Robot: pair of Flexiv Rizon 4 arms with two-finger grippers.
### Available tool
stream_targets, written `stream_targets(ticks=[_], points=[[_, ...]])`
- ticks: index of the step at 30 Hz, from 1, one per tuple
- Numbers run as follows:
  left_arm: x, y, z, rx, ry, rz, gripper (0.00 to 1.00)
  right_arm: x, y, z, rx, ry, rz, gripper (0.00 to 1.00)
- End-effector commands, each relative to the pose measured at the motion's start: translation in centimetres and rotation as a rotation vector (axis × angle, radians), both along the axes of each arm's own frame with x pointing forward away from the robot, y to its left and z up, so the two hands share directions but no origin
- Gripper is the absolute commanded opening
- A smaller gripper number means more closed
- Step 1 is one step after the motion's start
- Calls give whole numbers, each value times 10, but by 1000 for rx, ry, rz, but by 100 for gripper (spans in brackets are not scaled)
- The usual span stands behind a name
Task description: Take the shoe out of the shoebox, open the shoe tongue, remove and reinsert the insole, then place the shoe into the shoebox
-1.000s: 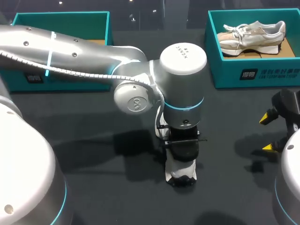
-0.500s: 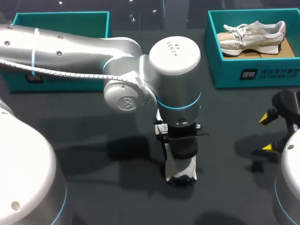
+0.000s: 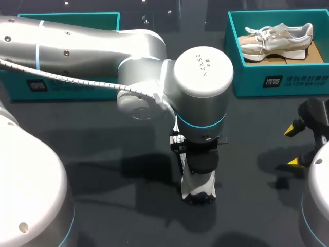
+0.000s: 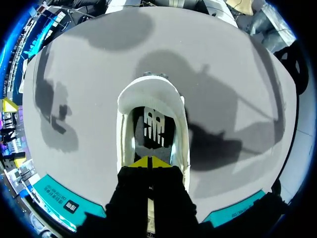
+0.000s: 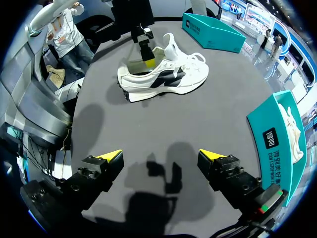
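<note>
Since the shoe [image 3: 198,186] stands on the dark table [image 3: 118,216] near its middle, well apart from both teal boxes, we judge the first step done. Its tongue [image 5: 171,44] stands up and the mouth gapes, so the opening looks done too. Inside, the grey insole [image 4: 153,126] lies flat in its bed. Whether it has yet been out we cannot tell, so we count removal, refitting and boxing as left to do.

Our left gripper [image 4: 148,162] reaches straight down to the mouth, its yellow tips pressed together above the insole. They do not pinch its edge.

Our right gripper [image 5: 163,156] hovers over bare table to the shoe's side, fingers spread and holding nothing. Behind it the right shoebox [image 3: 277,80] holds a second shoe [image 3: 277,36]. The left shoebox [image 3: 15,87] sits behind our left arm.

Against the earlier frames, the left arm's wrist has swung slightly and turned about its axis, while the shoe and the right gripper have kept their places.
</note>
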State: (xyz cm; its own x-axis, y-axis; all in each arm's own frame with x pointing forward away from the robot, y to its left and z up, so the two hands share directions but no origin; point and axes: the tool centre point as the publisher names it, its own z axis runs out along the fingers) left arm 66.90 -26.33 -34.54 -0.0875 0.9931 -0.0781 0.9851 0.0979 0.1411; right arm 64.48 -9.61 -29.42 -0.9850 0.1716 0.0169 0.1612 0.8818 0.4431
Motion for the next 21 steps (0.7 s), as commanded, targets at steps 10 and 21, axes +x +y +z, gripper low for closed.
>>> stream_targets(ticks=[10, 21], points=[[3, 2, -5, 29, -11, 30, 20, -2, 0, 0, -3, -1, -2, 100], [12, 12, -7, 39, -21, 63, 35, -2, 0, 0, -3, -1, -2, 100]])
